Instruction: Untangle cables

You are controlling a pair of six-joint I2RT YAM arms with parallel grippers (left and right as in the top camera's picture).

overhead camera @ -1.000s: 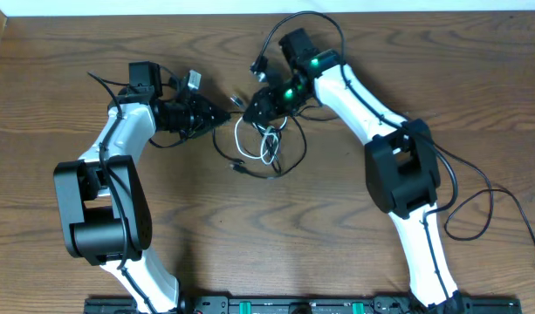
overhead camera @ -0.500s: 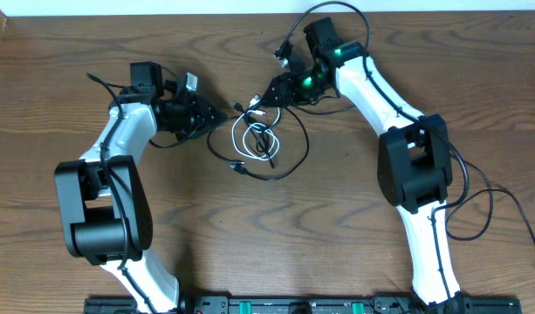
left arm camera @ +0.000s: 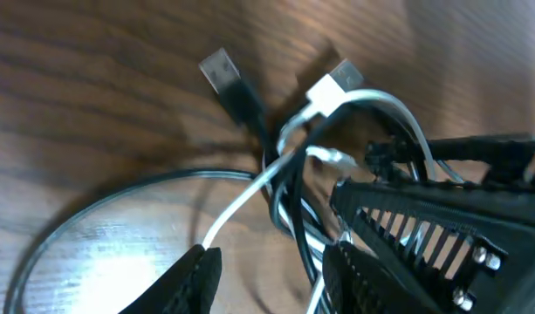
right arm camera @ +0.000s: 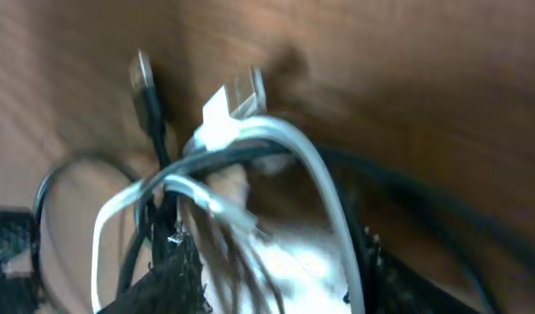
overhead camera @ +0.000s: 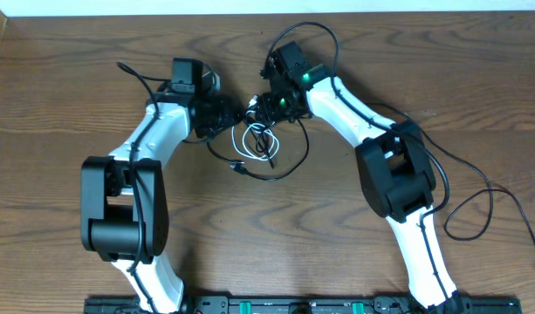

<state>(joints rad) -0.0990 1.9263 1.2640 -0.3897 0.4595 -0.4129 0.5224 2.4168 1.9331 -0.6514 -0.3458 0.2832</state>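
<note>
**A:** What do we have on the worktop [overhead camera: 49, 131]?

**B:** We look down on brown wood. The cables [overhead camera: 260, 148] lie in a small tangle near the far middle; a white cord [overhead camera: 243, 139] coils inside a wider black loop [overhead camera: 289, 166].

**A:** And where are the arms?

**B:** They reach in from either side and meet at the far edge of the tangle; the left pincer [overhead camera: 238, 115] and the right pincer [overhead camera: 264, 106] sit tip to tip, close together.

**A:** Is either one holding a cord?

**B:** In the left wrist view we see the left fingers [left arm camera: 195, 277] parted; black cords and the white one run loose through the gap. The right wrist view is blurred; there the fingers [right arm camera: 168, 286] also stand apart, with cords passing between them; we see none pinched.

**A:** Any plugs in sight?

**B:** At least three; two silver-tipped ones, a black plug [left arm camera: 222, 71] and a white plug [left arm camera: 326, 87], rest on the wood just beyond the left fingers, near each other.
</note>
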